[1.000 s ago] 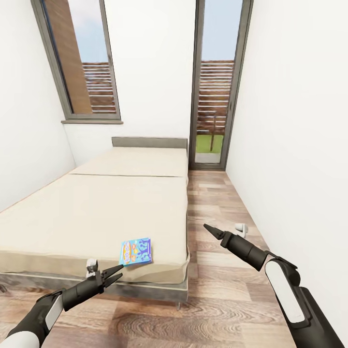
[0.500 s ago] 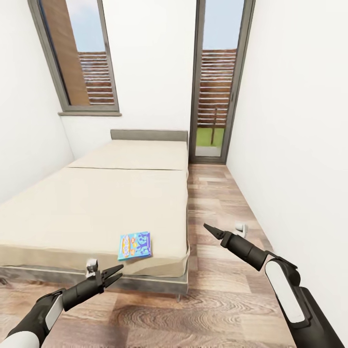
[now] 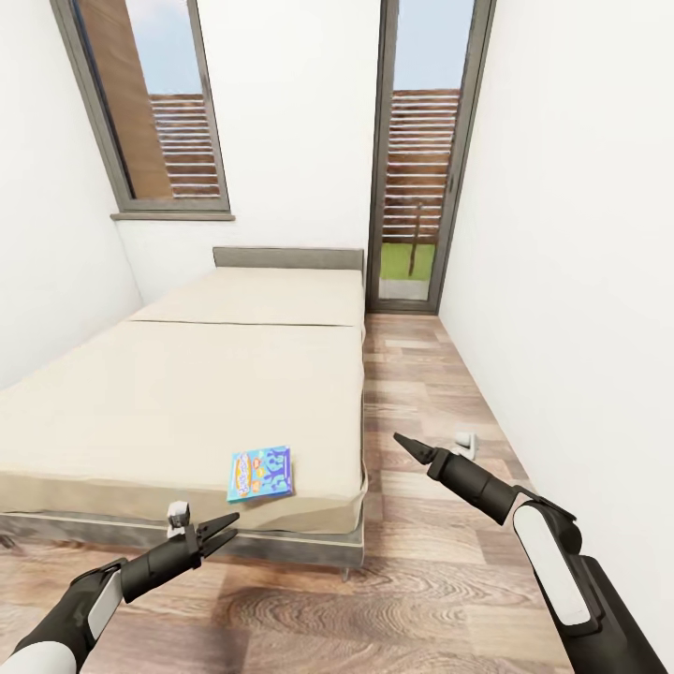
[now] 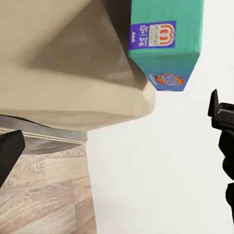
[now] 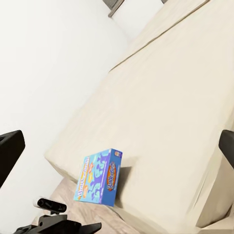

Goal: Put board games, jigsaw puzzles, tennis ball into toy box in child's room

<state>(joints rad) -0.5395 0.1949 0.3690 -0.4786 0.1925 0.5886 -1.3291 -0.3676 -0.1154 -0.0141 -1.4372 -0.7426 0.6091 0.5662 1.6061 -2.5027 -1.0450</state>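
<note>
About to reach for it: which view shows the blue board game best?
The right wrist view: the blue board game shows whole, cover and side. The head view shows it small near the bed's corner; the left wrist view shows one end.

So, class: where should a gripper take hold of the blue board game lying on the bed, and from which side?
Probably its near edge: the blue board game lies flat by the bed's foot corner, nearest the left gripper, so pinch that thin edge top and bottom.

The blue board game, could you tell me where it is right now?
In the head view, the blue board game lies flat on the bed near its front right corner, just beyond the left gripper.
</note>
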